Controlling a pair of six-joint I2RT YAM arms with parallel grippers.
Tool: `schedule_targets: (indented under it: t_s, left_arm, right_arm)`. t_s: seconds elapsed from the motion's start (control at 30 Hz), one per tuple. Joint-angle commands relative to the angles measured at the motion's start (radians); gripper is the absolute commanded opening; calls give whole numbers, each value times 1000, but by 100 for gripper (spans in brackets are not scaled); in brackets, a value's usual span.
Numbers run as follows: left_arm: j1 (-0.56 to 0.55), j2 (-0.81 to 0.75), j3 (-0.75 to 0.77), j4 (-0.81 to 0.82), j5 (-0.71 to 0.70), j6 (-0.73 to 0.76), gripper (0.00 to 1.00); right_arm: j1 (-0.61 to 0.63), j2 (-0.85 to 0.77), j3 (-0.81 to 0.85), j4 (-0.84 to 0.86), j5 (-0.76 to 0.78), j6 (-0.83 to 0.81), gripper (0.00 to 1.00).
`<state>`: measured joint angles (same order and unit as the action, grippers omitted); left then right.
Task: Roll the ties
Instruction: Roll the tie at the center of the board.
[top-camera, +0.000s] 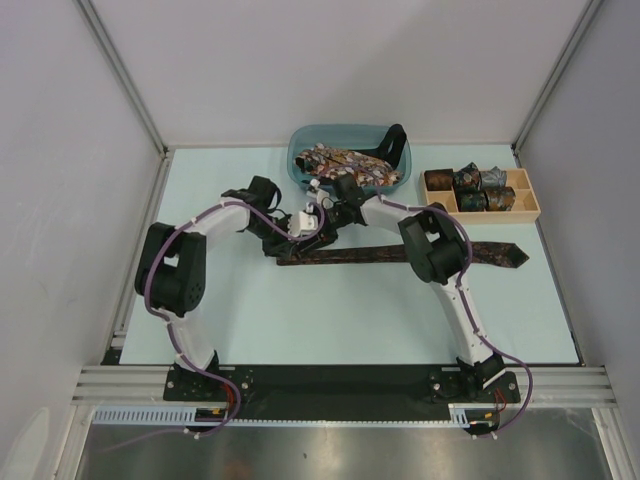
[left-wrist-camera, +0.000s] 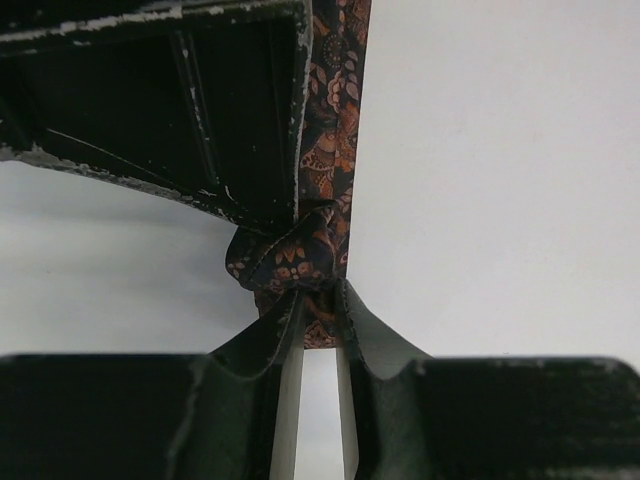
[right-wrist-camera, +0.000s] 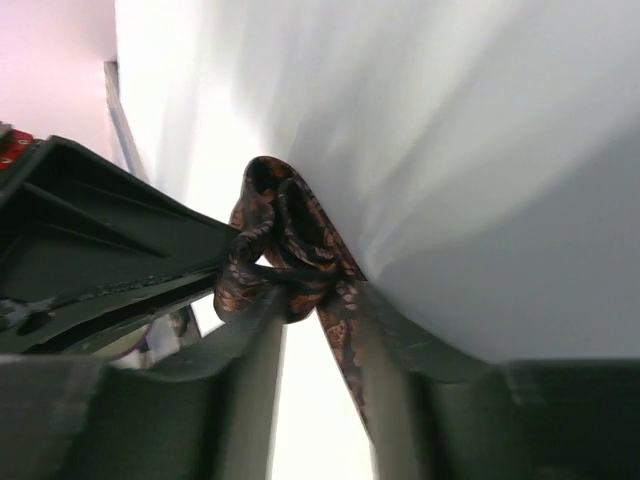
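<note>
Top view
- Tie in hand: one tie (top-camera: 400, 255) lies flat across the table (top-camera: 300, 320), with its wide end to the right and its narrow end to the left.
- Arms: the left arm (top-camera: 215, 215) and the right arm (top-camera: 430, 245) both reach to that narrow end.
- Done: rolled ties (top-camera: 470, 190) sit in compartments of the wooden tray (top-camera: 530, 212).
- Waiting: loose ties (top-camera: 345, 162) are heaped in the blue basin (top-camera: 296, 165).

Left wrist view
- Left claw (left-wrist-camera: 318, 308): the fingers are pressed in on the tie's folded tip and pinch it. A small first turn bulges just above them.

Right wrist view
- Right claw (right-wrist-camera: 305, 315): the fingers are partly spread and the small coil rests at their tips. It cannot be told whether they clamp it.
- Progress, as judged: the roll of this tie is barely begun, with nearly its whole length flat. The heap in the basin remains to be rolled.
</note>
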<state>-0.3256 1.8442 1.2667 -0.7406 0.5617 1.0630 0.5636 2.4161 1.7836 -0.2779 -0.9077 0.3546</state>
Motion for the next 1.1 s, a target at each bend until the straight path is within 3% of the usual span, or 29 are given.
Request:
schedule_targets:
  t_s: [0.0, 0.27, 0.63, 0.9, 1.07]
  left_arm:
    - [-13, -8, 25, 26, 41, -20, 21]
    - [-47, -3, 7, 61, 11, -37, 21]
    - [-62, 29, 2, 84, -23, -34, 22]
    - [-66, 27, -3, 87, -20, -35, 25]
    - [-66, 21, -9, 87, -19, -31, 25]
  right_arm:
    - [-19, -51, -3, 8, -26, 15, 47]
    - [-68, -104, -30, -52, -68, 12, 47]
    - [-44, -91, -26, 0, -91, 78, 47]
    - [-28, -115, -36, -58, -18, -11, 46]
    - [-44, -173, -105, 49, 44, -8, 46]
